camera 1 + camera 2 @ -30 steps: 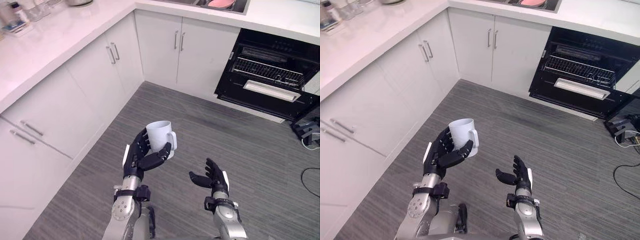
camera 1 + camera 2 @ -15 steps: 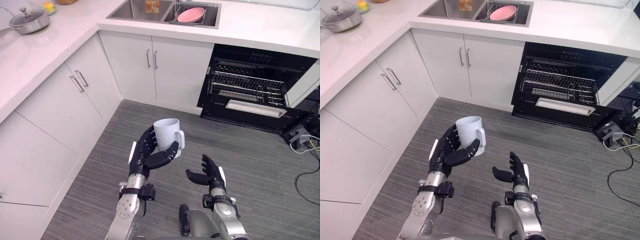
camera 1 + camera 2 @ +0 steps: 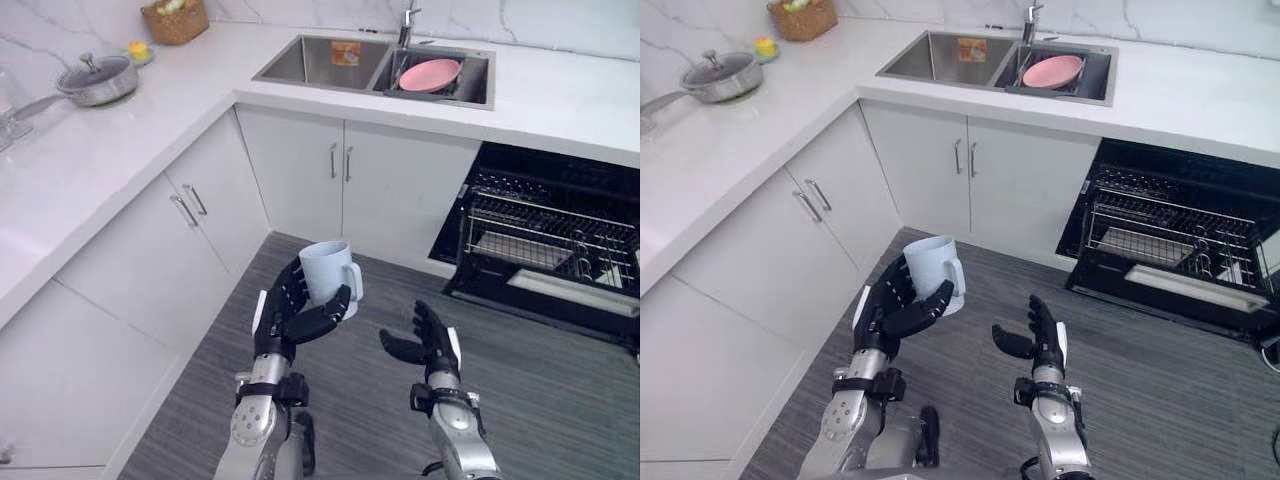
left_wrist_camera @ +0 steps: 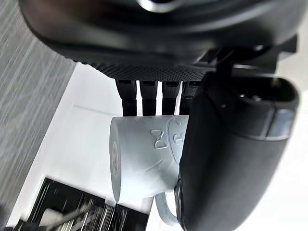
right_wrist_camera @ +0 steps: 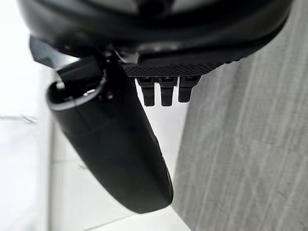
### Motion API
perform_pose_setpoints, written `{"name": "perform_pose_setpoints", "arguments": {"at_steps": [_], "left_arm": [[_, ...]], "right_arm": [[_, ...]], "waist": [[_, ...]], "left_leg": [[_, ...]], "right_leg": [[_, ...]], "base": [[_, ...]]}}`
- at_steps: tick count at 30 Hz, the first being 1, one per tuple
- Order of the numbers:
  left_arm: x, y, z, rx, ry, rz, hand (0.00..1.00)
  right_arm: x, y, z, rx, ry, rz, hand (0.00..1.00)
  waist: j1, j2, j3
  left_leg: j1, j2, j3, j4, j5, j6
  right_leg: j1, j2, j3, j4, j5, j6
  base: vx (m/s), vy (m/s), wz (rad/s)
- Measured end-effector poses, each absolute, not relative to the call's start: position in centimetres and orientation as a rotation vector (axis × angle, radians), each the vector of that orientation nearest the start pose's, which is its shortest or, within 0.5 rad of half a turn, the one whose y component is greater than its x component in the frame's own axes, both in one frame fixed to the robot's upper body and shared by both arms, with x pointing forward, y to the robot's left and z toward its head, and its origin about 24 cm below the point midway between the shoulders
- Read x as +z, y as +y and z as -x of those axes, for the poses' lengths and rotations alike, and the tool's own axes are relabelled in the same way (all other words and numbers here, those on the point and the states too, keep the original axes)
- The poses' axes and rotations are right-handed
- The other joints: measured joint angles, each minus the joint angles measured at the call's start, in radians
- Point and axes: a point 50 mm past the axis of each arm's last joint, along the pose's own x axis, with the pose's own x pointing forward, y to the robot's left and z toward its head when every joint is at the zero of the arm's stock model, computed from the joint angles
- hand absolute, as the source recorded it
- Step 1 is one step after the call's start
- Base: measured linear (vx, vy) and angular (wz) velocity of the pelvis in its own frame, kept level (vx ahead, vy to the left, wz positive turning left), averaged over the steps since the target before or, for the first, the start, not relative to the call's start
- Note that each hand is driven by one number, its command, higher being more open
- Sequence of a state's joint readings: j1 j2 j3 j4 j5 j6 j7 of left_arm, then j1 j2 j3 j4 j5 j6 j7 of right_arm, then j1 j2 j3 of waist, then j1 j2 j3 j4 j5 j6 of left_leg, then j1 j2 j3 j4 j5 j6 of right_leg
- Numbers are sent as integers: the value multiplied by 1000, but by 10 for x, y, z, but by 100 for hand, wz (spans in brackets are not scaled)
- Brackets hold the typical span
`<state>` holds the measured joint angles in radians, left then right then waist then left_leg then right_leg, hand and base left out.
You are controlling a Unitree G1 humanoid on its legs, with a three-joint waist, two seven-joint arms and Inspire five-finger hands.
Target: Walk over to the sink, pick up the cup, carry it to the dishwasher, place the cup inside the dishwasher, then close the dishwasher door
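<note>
My left hand (image 3: 290,315) is curled round a pale blue-white cup (image 3: 328,275), held upright above the grey floor with its handle to the right. In the left wrist view the cup (image 4: 144,163) lies between the fingers (image 4: 154,94) and the thumb (image 4: 226,159). To the cup's right, my right hand (image 3: 432,345) is raised with relaxed fingers and holds nothing. The dishwasher (image 3: 545,245) stands open at the right, under the counter, with its wire rack (image 3: 1170,235) showing. The sink (image 3: 375,68) is set in the far counter with a pink plate (image 3: 432,75) in its right basin.
White cabinets (image 3: 200,225) run along the left and far side under a white counter (image 3: 90,150). On it are a lidded pan (image 3: 95,80), a basket (image 3: 175,18) and a small yellow thing (image 3: 137,49). Grey floor (image 3: 560,400) lies open toward the dishwasher.
The camera has shifted, so the counter, sink and dishwasher sit differently in view and more of the far counter shows. Both hands keep their pose, the left still round the cup.
</note>
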<state>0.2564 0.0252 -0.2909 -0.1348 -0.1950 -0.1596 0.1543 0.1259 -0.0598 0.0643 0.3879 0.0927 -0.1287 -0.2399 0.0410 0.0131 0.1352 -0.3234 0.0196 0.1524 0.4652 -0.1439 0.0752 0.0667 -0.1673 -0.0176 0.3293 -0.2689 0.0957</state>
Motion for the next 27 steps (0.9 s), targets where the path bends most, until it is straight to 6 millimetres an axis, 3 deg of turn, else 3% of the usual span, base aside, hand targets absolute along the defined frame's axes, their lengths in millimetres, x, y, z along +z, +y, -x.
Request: {"name": "perform_pose_setpoints", "arguments": {"at_steps": [1, 2, 3, 4, 6, 8, 10, 11, 12, 13, 14, 15, 17, 18, 19, 20, 21, 24, 27], "left_arm": [[30, 110, -198, -40, 0, 221, 30], [29, 111, -197, -42, 4, 211, 30], [25, 114, -196, -47, 21, 187, 30], [22, 116, -194, -45, 34, 179, 30], [22, 115, -194, -48, 34, 180, 30], [23, 112, -194, -59, 31, 182, 30], [24, 108, -195, -80, 28, 185, 30], [24, 107, -195, -86, 26, 186, 30], [24, 108, -194, -87, 29, 177, 30], [22, 109, -194, -89, 35, 169, 30], [16, 104, -194, -84, 65, 190, 30], [16, 101, -195, -82, 64, 200, 30], [18, 100, -196, -79, 54, 200, 30], [17, 100, -196, -71, 55, 201, 30], [18, 100, -195, -69, 52, 209, 30], [19, 99, -195, -68, 48, 214, 30], [22, 99, -194, -67, 37, 220, 30], [27, 98, -193, -64, 16, 235, 30], [26, 99, -191, -54, 25, 229, 30]], "right_arm": [[-60, -168, -199, -240, 383, 7, 90], [-60, -166, -200, -238, 384, 0, 90], [-61, -162, -199, -232, 389, -7, 90], [-62, -159, -199, -225, 390, -9, 90], [-61, -156, -200, -220, 384, -11, 90], [-59, -154, -201, -218, 378, -17, 90], [-58, -153, -203, -214, 374, -17, 90], [-57, -152, -205, -210, 368, -17, 90], [-57, -150, -205, -204, 368, -18, 90], [-58, -150, -204, -202, 371, -14, 90], [-58, -160, -202, -209, 376, 20, 90], [-56, -163, -202, -214, 367, 25, 90], [-53, -164, -198, -229, 351, 17, 90], [-47, -165, -193, -244, 330, 9, 90], [-39, -165, -191, -260, 293, -2, 90], [-34, -165, -191, -266, 270, -8, 90], [-22, -165, -193, -271, 215, -18, 90], [-6, -163, -198, -266, 132, -33, 90], [-4, -159, -202, -253, 119, -46, 90]], "waist": [[-1, -8, 5], [-2, -15, 10], [-10, -23, 13], [-24, -22, 13], [-31, -22, 13], [-36, -22, 13], [-53, -21, 12], [-57, -23, 11], [-57, -49, -2], [-63, -53, -4], [-69, 16, -20], [-70, 32, -20], [-69, 37, -13], [-66, 37, -10], [-55, 35, -8], [-55, 35, -8], [-52, 34, -7], [-23, 30, -10], [-12, 30, -10]], "left_leg": [[41, -13, 14, -12, -40, -2], [71, -22, 23, -24, -49, 4], [141, -35, 34, -56, -63, 17], [202, -38, 38, -88, -70, 28], [279, -34, 50, -135, -74, 35], [326, -29, 56, -165, -78, 33], [379, -18, 57, -202, -89, 10], [399, -8, 62, -202, -111, -26], [422, -17, 77, -196, -136, -65], [441, -20, 76, -190, -152, -80], [459, 42, 75, -166, -179, -95], [454, 64, 75, -122, -179, -99], [415, 112, 75, 39, -161, -127], [356, 158, 70, 239, -95, -155], [296, 191, 57, 402, -98, -169], [263, 203, 53, 457, -111, -165], [204, 219, 50, 500, -134, -142], [121, 207, 15, 343, -187, -103], [88, 114, -149, 82, -184, -120]], "right_leg": [[-70, -22, 14, 177, 10, 64], [-111, -36, 25, 284, 29, 105], [-182, -48, 39, 480, 29, 118], [-242, -45, 19, 598, 16, 93], [-321, -30, -35, 631, -9, 43], [-381, -10, -76, 575, -27, 10], [-435, 25, -129, 384, -36, -35], [-447, 54, -151, 224, 23, -71], [-439, 68, -159, 52, 196, -108], [-428, 67, -154, 39, 282, -146], [-395, 124, -178, 38, 253, -153], [-373, 151, -179, 19, 239, -157], [-318, 186, -178, -13, 222, -169], [-256, 208, -168, -39, 207, -179], [-202, 219, -149, -65, 197, -185], [-179, 222, -142, -80, 194, -188], [-147, 224, -123, -103, 181, -189], [-117, 222, -48, -110, 147, -185], [-111, 209, 34, -98, 119, -151]], "base": [[364, 274, -23], [382, 221, -26], [461, 217, -16], [459, 182, -11], [373, 64, -13], [377, -3, -11], [372, -36, -2], [455, -69, -18], [480, -81, -17], [609, -97, -25], [512, -84, -21], [492, -81, -28], [415, -97, -22], [502, -88, -38], [376, -40, -40], [324, -7, -41], [281, 14, -39], [248, 107, -65], [209, 222, -76]]}}
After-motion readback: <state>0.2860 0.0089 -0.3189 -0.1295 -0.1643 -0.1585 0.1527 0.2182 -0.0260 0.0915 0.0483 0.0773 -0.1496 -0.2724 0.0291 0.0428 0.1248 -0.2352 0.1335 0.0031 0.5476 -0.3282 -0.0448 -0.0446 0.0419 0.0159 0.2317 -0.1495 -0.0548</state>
